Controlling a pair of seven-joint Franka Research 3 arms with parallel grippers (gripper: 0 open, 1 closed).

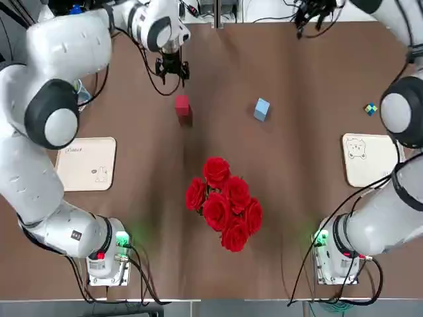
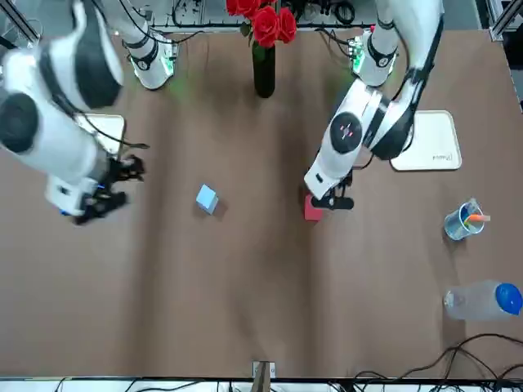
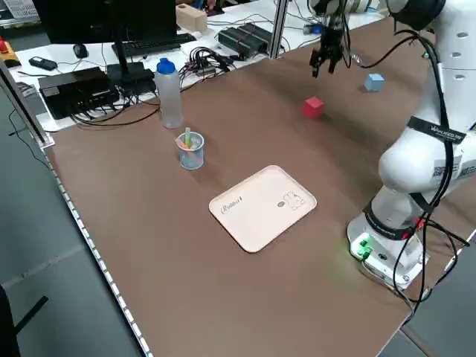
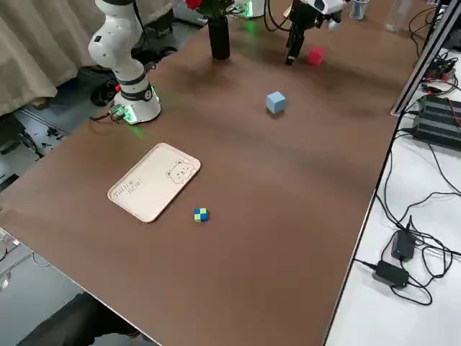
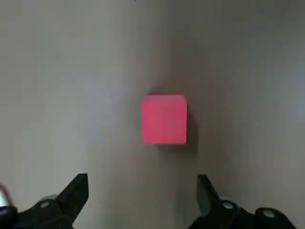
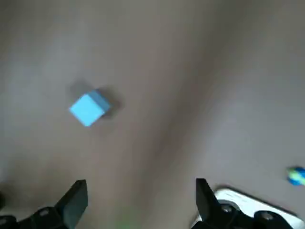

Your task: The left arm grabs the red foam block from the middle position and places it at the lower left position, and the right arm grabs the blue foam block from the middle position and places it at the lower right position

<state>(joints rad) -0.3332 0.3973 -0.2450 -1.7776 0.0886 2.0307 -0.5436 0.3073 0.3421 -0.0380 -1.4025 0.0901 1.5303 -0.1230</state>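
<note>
- Over at the robot's far left, a clear bottle with a blue cap (image 3: 169, 100) stands upright on the brown surface (image 1: 152, 257).
- Near it is a small clear cup (image 3: 191, 152) with a few coloured sticks in it.
- On the robot's side of the cup, a pale tray (image 1: 86, 164) lies flat, with lettering and a little animal drawing on it.
- Next, the left end effector (image 5: 143, 191) hangs above the surface, close to the red block, pointing down. It's released, its two fingers spread wide with nothing between them.
- The red foam block (image 1: 182, 105) sits on the surface, left of the middle, ungripped.
- Around the middle, nearer the arms' bases, red roses (image 1: 226, 203) stand in a dark vase (image 2: 264, 72).
- The blue foam block (image 1: 262, 109) rests on the surface right of the middle, turned at an angle and untouched.
- Farther right, the right end effector (image 6: 142, 191) is up in the air on the far side, well apart from the blue block. It's released too, fingers wide, holding nothing.
- Finally, a small multicoloured cube (image 1: 371, 109) lies near a second pale tray (image 1: 365, 160), this one with a bear drawing.
</note>
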